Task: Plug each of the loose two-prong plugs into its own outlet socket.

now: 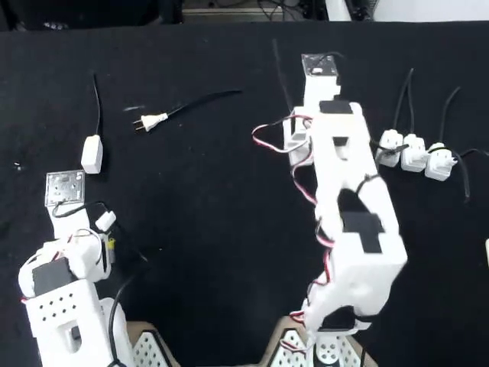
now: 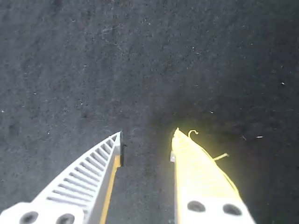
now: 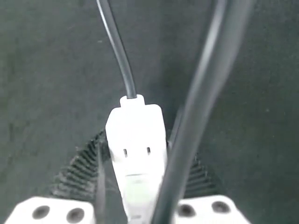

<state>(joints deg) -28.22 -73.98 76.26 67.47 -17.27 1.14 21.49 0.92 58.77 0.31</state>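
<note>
In the right wrist view a white outlet socket (image 3: 136, 140) with two slots and a black cord sits between the fingers of my right gripper (image 3: 138, 142), which is shut on it. A second black cable (image 3: 201, 93) crosses in front of it. In the high view the right arm (image 1: 344, 199) stretches to the table's far middle. A loose two-prong plug (image 1: 150, 121) lies at the far left, prongs pointing left. Nearer lies another white socket (image 1: 92, 154). My left gripper (image 2: 147, 140) is open over bare black cloth, empty; its arm (image 1: 65, 290) is at the near left.
Three white plug-and-socket pairs (image 1: 413, 152) with black cords lie in a row at the far right. The table is covered in black cloth (image 1: 206, 229), with open room in the middle. Red and white wires (image 1: 269, 141) loop off the right arm.
</note>
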